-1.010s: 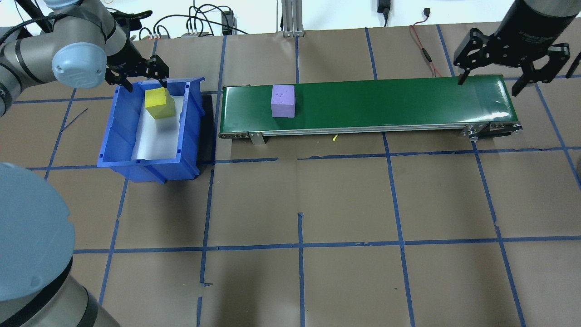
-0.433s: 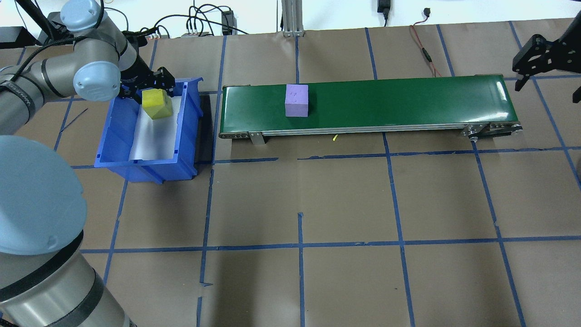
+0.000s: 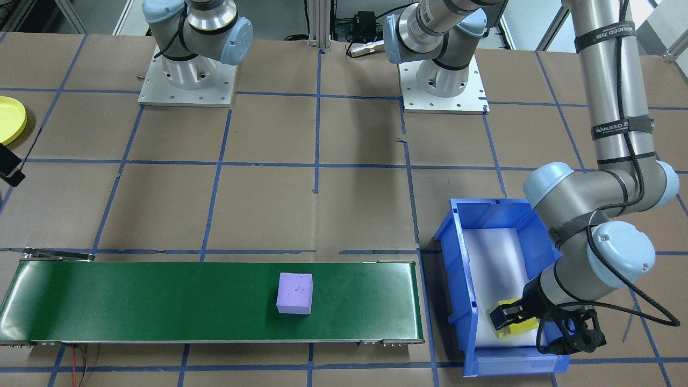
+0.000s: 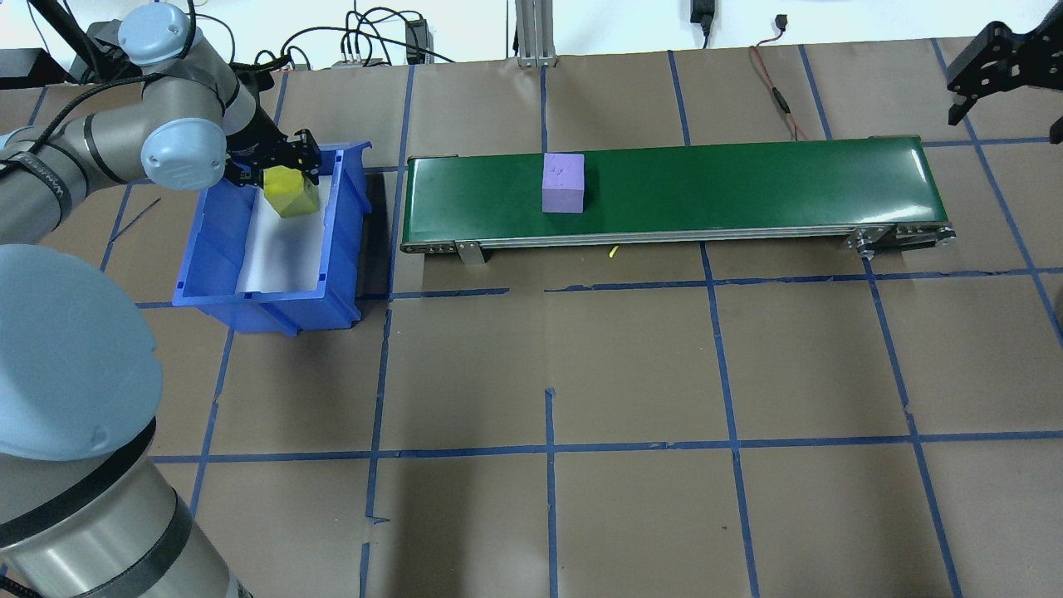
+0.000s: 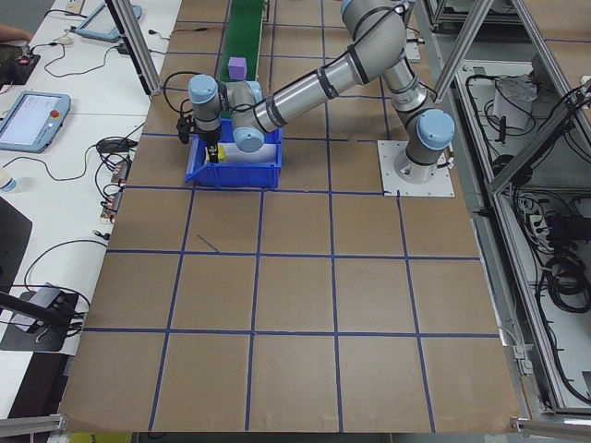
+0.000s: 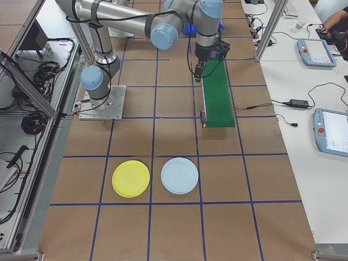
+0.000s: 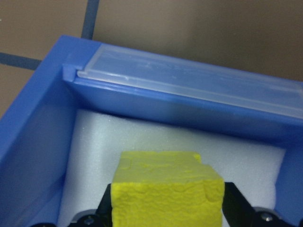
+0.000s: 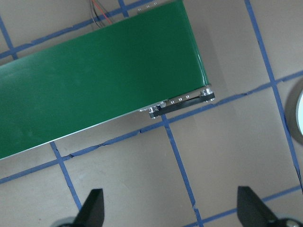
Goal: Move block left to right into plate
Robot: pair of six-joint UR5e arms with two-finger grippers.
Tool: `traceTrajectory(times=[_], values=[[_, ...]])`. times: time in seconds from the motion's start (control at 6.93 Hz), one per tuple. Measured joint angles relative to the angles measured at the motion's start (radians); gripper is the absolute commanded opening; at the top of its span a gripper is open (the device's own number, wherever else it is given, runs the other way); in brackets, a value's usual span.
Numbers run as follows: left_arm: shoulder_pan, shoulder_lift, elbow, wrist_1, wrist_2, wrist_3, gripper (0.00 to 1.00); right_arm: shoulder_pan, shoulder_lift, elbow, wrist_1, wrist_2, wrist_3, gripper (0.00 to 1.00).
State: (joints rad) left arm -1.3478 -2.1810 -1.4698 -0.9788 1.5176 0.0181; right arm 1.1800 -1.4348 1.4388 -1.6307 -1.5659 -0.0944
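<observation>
On the table's blue bin (image 4: 217,241) floor, left gripper (image 3: 515,321) apparently clamps yellow block (image 4: 290,191).

"WANJEED" on arm strap (image 3: 618,128) (rest unreadable)

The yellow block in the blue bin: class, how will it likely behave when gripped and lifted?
The yellow block looks porous and foam-like, so probably light and slightly squashy. Its rough faces should resist slipping between the left gripper fingers. Flat sides mean it shouldn't roll.
</observation>
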Motion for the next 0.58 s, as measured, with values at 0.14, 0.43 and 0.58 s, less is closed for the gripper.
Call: traceTrajectory(times=[0.14, 0.43, 0.58], values=[[-0.001, 0.014, 0.000, -0.004, 0.000, 0.005, 0.28, -0.001, 0.034, -0.033, -0.020, 0.038, -0.071, 1.00], [-0.004, 0.106, 0.010, -0.103, 0.005, 0.011, 0.28, -0.002, 0.120, -0.096, -0.030, 0.141, -0.198, 1.00], [-0.013, 0.168, 0.013, -0.174, 0.008, 0.016, 0.28, -0.002, 0.145, -0.107, -0.031, 0.192, -0.232, 1.00]])
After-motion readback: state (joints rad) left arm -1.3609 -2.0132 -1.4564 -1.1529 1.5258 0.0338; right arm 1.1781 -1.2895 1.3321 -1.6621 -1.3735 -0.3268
